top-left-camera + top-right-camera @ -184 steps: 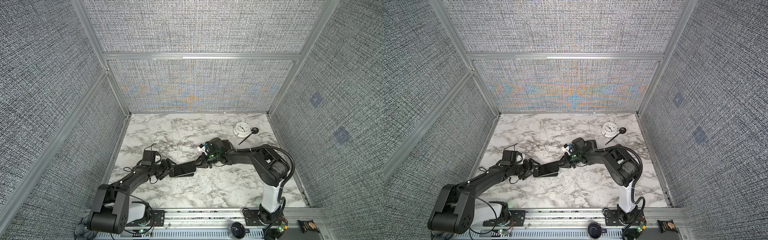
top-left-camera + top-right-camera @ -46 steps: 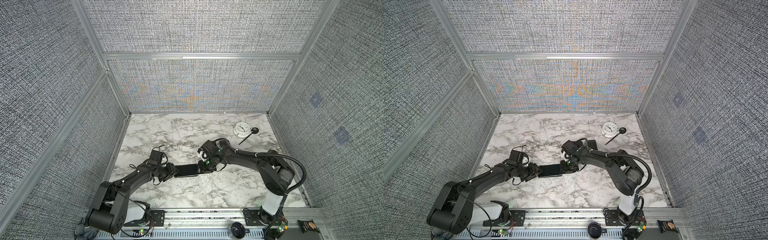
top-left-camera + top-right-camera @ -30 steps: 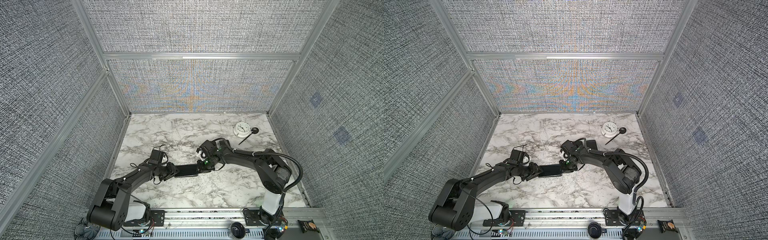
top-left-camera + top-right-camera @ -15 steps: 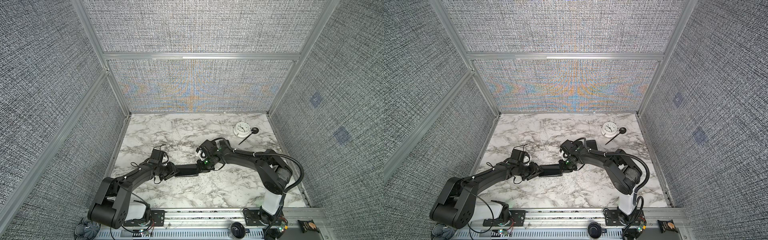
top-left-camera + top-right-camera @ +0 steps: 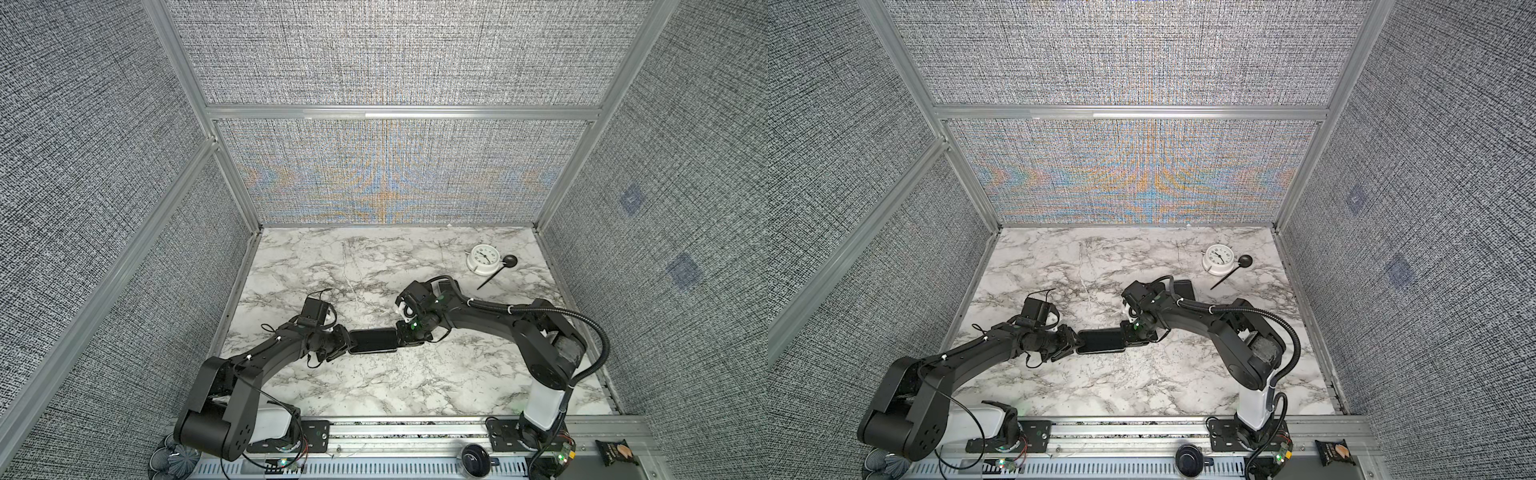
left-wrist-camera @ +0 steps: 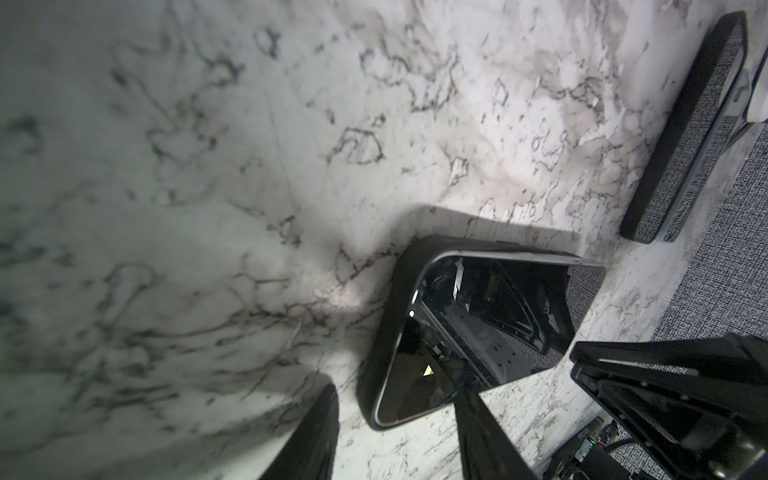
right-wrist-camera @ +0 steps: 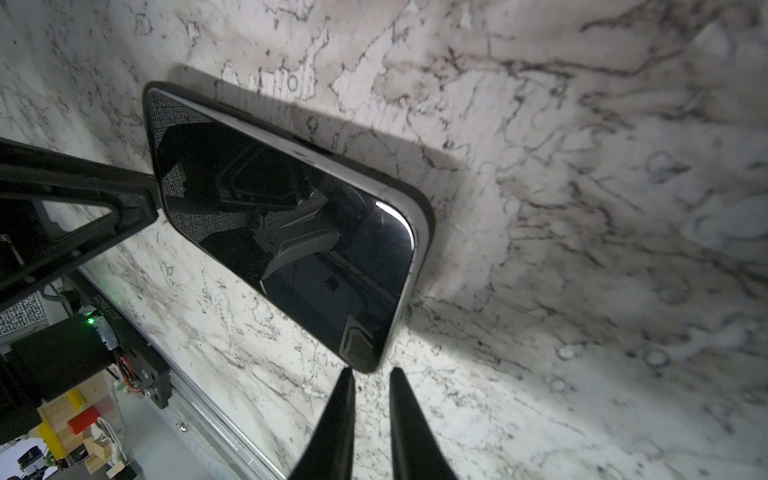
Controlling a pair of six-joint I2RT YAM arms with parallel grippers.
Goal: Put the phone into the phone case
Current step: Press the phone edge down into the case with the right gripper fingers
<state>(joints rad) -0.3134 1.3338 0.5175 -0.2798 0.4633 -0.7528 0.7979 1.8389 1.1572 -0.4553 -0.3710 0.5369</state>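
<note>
**Phone sits in its case between two robot hands**

The phone [image 5: 372, 340] lies flat on the marble table [image 5: 374, 386] with its dark glass side up. It is near the middle of the table, a bit toward the front. The black phone case [image 6: 386, 332] is under it. The rim of the case shows around the phone's silver edge. I cannot tell if the phone is pushed all the way in.

The left gripper [image 5: 348, 338] is at the left end of the phone. Its two fingers are spread apart. In the left wrist view, one finger [image 6: 478, 428] lies across a long edge of the phone. The other finger [image 6: 316, 436] is just beside the phone's corner, over the table. I cannot tell if they squeeze the phone.

The right gripper [image 7: 370, 372] is at the right end of the phone. Its two fingers are almost pressed together, with only a thin gap. Nothing is between them. The tips are just beside a corner of the phone.

Far back on the right stands a white clock [image 5: 482, 259]. A black stick with a round end [image 5: 496, 275] lies just beside it. Another flat black thing [image 5: 1183, 286] lies behind the right arm, partly hidden. I cannot tell what it is.
</note>
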